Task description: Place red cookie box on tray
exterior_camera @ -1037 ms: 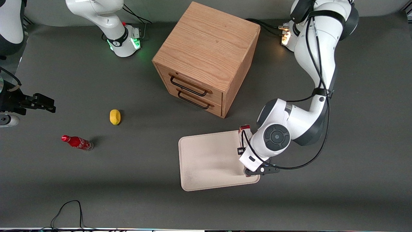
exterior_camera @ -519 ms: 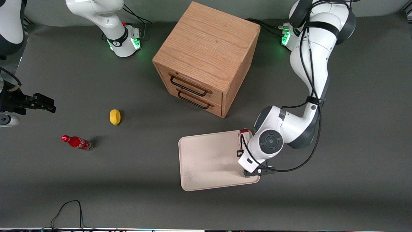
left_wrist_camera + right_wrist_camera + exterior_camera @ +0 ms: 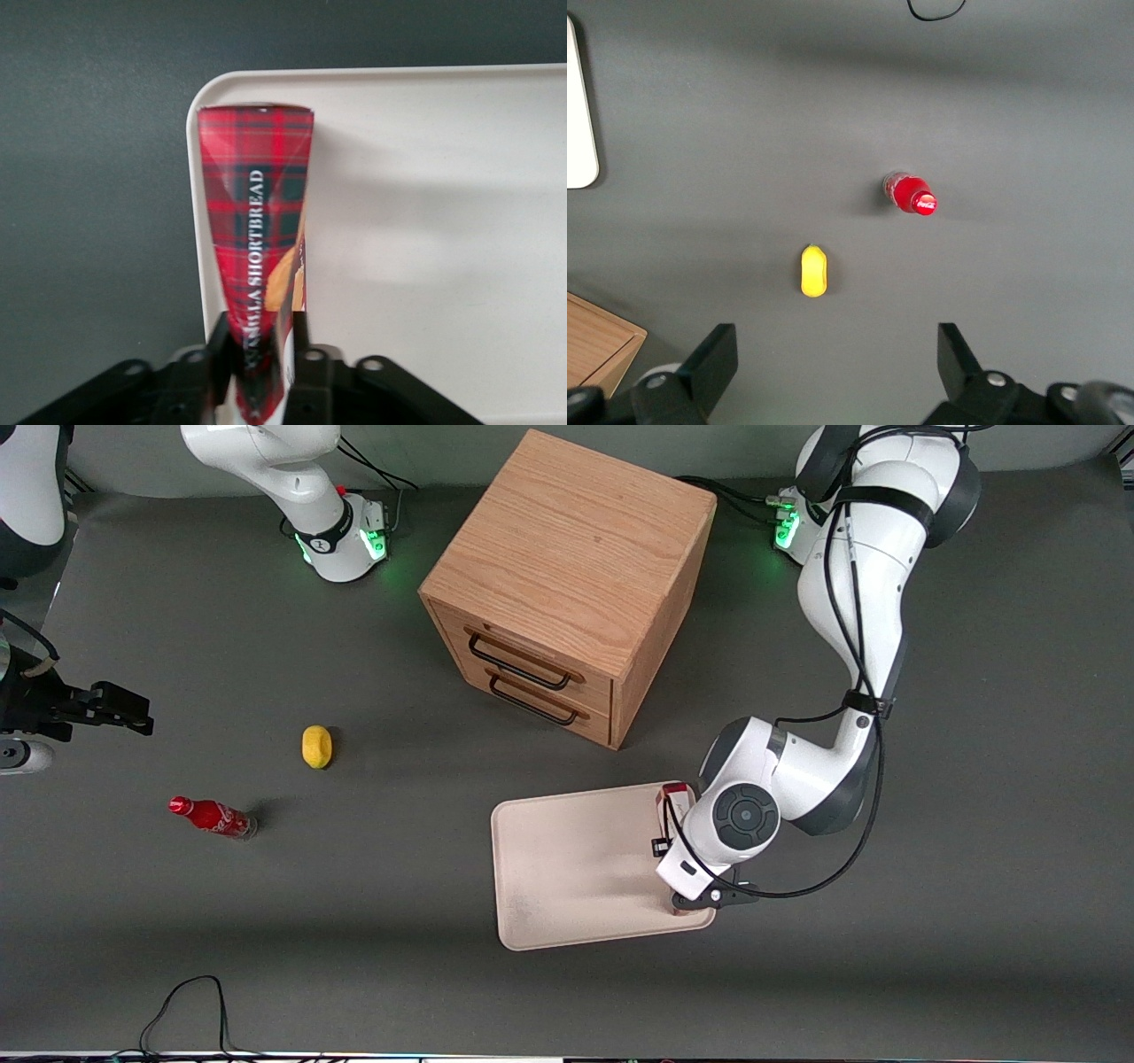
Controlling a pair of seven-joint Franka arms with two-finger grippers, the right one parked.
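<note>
**Cookie box being let go at the tray's edge**

A wooden drawer cabinet (image 3: 567, 584) with two black-handled drawers stands on the dark tabletop (image 3: 354, 921), farther from the front camera than the tray (image 3: 576, 868). Toward the parked arm's end lie a small yellow object (image 3: 316, 746) and a red soda bottle (image 3: 213, 816) with white script on its side; the bottle is nearer the front camera than the yellow object. A black cable (image 3: 182, 1001) loops at the tabletop's near edge. From the front, the working arm's wrist covers most of the red cookie box (image 3: 257, 257), leaving only a red end showing at the tray's rim.

The wrist view shows the box lengthwise along the tray's edge by a rounded corner, over the rim and the tray's floor; whether it rests on the tray cannot be told. The hand (image 3: 255, 367) has its two black fingers (image 3: 220, 359) opening at the box's narrow sides at one end.

The box is red tartan with dark green lines. White capitals along it read "SHORTBREAD", after a partly hidden word ending "LA". A golden cookie picture shows on its side.
</note>
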